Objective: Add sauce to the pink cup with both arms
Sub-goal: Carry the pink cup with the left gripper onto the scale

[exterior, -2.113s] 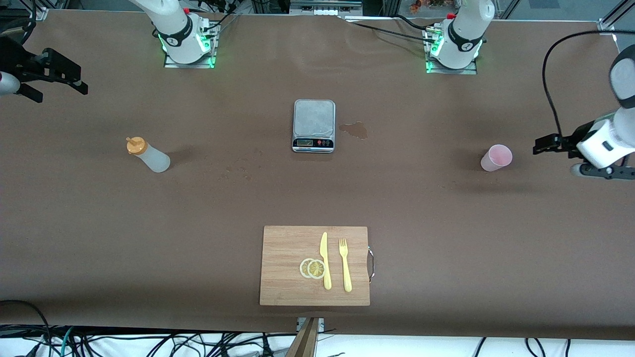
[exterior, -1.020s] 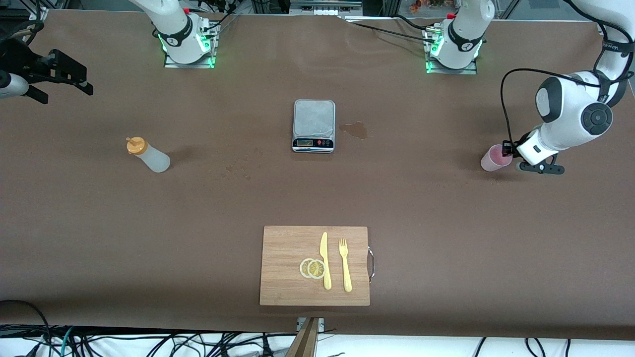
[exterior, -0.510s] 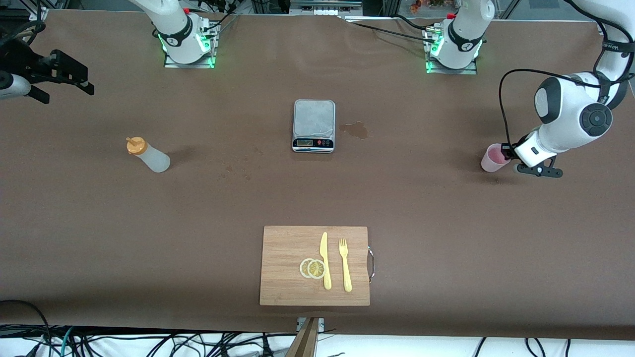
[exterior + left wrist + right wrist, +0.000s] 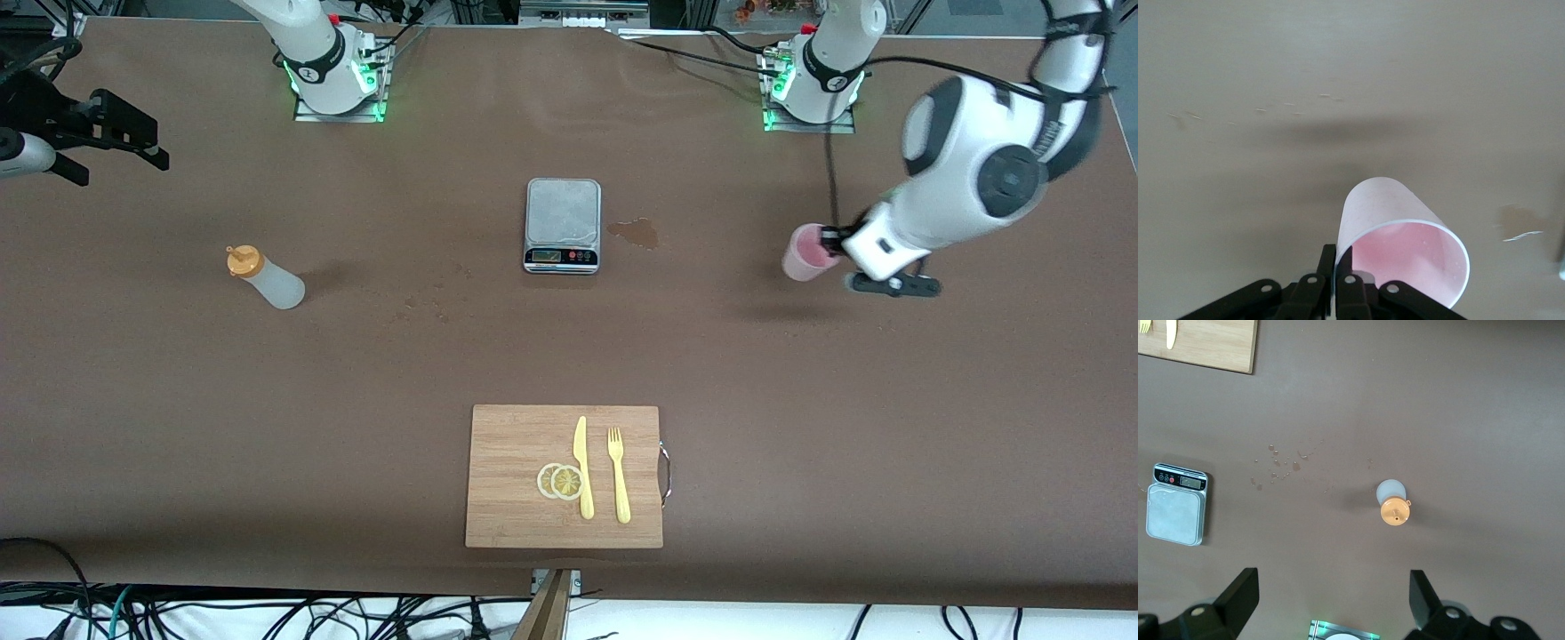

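The pink cup (image 4: pixel 805 252) hangs tilted above the table, between the scale and the left arm's end. My left gripper (image 4: pixel 834 238) is shut on the pink cup's rim, one finger inside and one outside. In the left wrist view the pink cup (image 4: pixel 1399 230) shows its open mouth, with the left gripper (image 4: pixel 1337 267) pinching its wall. The sauce bottle (image 4: pixel 266 278) with its orange cap stands untouched toward the right arm's end. My right gripper (image 4: pixel 116 164) is open, high over that end of the table. In the right wrist view the sauce (image 4: pixel 1393 503) lies well below the open right gripper (image 4: pixel 1333 593).
A silver scale (image 4: pixel 563 224) sits mid-table with a wet stain (image 4: pixel 634 233) beside it. Nearer the front camera lies a wooden cutting board (image 4: pixel 520 444) carrying a yellow knife (image 4: pixel 583 467), a fork (image 4: pixel 618 476) and lemon slices (image 4: pixel 560 481).
The left gripper closed on the pink cup's rim, lifted it off the table and carried it toward the scale. The right arm barely moved.
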You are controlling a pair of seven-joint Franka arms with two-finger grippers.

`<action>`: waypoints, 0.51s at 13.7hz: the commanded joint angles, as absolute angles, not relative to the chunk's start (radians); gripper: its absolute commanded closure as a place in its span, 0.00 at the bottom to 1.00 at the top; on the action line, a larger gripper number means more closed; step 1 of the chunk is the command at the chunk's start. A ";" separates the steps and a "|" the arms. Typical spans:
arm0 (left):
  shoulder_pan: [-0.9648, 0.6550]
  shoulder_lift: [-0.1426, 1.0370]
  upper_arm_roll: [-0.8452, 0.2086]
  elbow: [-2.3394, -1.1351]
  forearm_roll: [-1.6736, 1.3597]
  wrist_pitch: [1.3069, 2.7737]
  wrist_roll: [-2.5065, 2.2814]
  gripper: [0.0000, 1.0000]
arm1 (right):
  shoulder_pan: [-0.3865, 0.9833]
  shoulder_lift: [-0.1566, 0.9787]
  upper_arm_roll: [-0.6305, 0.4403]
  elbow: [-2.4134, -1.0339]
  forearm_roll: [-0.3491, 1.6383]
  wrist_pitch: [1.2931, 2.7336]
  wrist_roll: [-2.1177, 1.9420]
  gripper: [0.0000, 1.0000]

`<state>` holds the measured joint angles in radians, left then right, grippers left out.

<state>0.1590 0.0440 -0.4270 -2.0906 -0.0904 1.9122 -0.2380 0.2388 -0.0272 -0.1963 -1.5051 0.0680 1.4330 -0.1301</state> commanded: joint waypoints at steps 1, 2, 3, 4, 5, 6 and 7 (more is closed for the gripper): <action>0.160 0.095 -0.633 -2.034 -0.117 1.916 -0.530 1.00 | 0.238 -0.031 -0.195 -1.497 0.075 1.424 -0.141 0.00; 0.153 0.115 -0.694 -2.025 -0.114 1.946 -0.625 1.00 | 0.238 -0.029 -0.195 -1.497 0.075 1.424 -0.143 0.00; 0.149 0.144 -0.736 -2.022 -0.117 1.991 -0.712 1.00 | 0.238 -0.031 -0.195 -1.497 0.075 1.422 -0.143 0.00; 0.118 0.179 -0.770 -2.019 -0.112 2.038 -0.791 1.00 | 0.238 -0.031 -0.193 -1.499 0.075 1.422 -0.143 0.00; 0.070 0.208 -0.773 -2.019 -0.109 2.084 -0.861 1.00 | 0.239 -0.031 -0.193 -1.500 0.075 1.422 -0.143 0.00; 0.030 0.254 -0.773 -2.019 -0.107 2.129 -0.912 1.00 | 0.239 -0.029 -0.184 -1.500 0.075 1.422 -0.143 0.00; -0.003 0.297 -0.773 -2.020 -0.107 2.190 -0.945 1.00 | 0.239 -0.029 -0.170 -1.502 0.075 1.422 -0.143 0.00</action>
